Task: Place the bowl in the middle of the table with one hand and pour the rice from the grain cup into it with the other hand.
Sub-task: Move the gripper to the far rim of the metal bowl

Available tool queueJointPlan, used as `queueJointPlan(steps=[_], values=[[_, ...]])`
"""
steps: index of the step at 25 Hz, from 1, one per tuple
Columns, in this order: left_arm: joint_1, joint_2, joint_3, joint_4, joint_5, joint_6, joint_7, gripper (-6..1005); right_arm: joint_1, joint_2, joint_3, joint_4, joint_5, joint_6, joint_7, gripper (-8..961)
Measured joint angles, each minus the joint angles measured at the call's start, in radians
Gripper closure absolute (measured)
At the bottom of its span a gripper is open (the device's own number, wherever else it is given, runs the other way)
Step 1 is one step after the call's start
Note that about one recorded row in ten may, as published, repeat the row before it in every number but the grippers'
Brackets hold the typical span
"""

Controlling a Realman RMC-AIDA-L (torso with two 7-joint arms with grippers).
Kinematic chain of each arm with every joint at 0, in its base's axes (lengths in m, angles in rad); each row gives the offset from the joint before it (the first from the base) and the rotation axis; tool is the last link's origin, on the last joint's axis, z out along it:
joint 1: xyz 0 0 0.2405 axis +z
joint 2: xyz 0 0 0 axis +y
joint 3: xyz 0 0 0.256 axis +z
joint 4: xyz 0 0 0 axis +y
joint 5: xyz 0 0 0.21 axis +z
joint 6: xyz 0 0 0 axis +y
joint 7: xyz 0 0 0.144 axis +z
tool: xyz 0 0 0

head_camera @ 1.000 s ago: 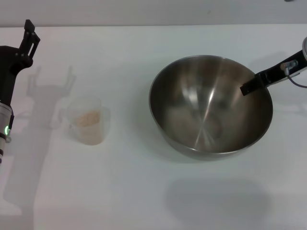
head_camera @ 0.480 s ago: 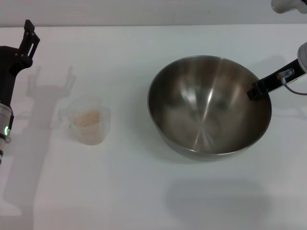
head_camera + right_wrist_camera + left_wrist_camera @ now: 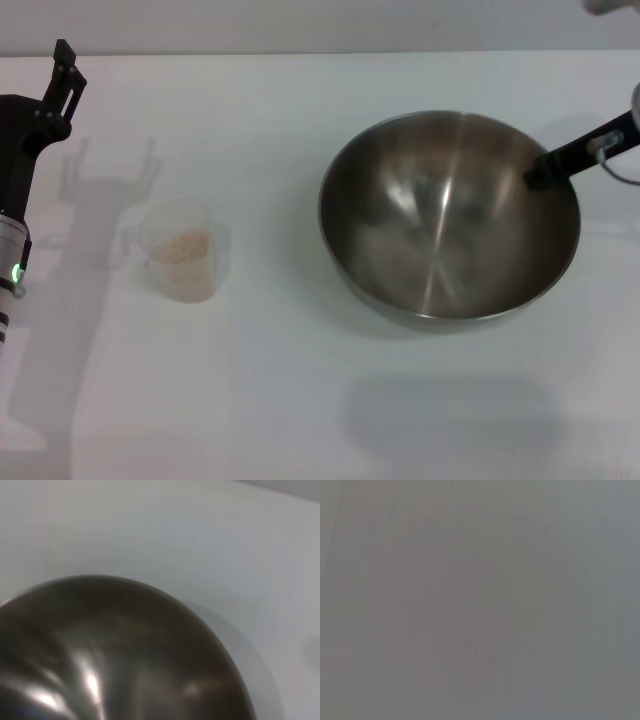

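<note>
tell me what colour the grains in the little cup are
Pale beige, off-white rice in the clear grain cup; the head view shows it best.

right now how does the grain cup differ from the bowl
The grain cup is small, clear frosted plastic; the bowl is far wider, shiny steel. The grain cup holds rice; the bowl is empty. The grain cup stands alone toward the robot's left, away from the left gripper; the bowl has the right gripper at its rim. Both sit upright on the table.
</note>
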Motion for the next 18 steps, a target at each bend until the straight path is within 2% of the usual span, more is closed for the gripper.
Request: queueJointPlan(steps=[7,11,18], values=[[0.000,0.000,0.000,0.000,0.000,0.000,0.000,131,-0.030,0.015,0.051,-0.115,0.010,-0.034,-0.001,917],[0.000,0.000,0.000,0.000,0.000,0.000,0.000,131,-0.032,0.022,0.050,-0.128,0.044,-0.053,-0.011,918],[0.000,0.000,0.000,-0.001,0.000,0.000,0.000,131,-0.036,0.023,0.038,-0.117,0.161,-0.078,-0.050,917]])
